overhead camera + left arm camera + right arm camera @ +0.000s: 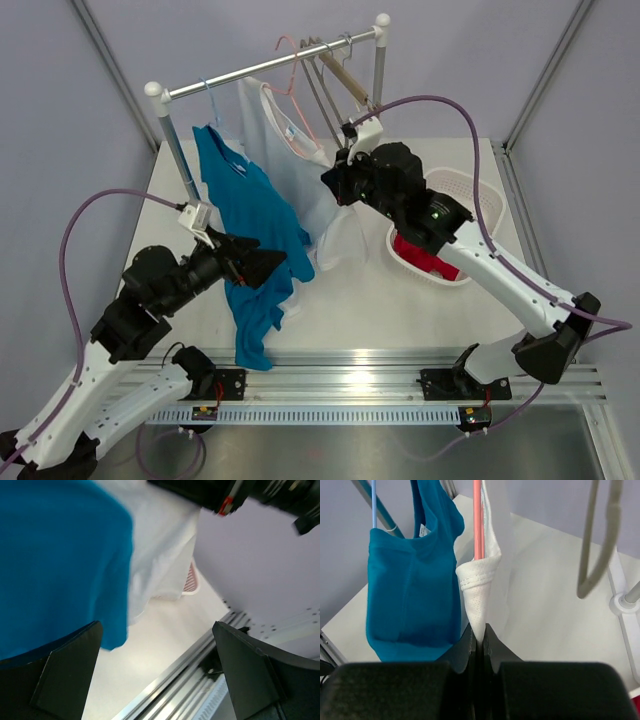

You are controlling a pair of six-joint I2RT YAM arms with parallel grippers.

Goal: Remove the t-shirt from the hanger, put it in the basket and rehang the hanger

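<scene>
Hanging: white t-shirt (283,145) on pink hanger (478,525), from the rack (270,64) above the desk (400,310).
Right pincer (479,630): clamped together on the white t-shirt's shoulder edge, just below the hanger.
Left pincer (157,630): fingers apart, beside blue t-shirt (240,210).

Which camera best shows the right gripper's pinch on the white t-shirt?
Right wrist: the right gripper is shut on the white t-shirt. Top external shows contact, not the pinch; left wrist doesn't show the pinch.
</scene>
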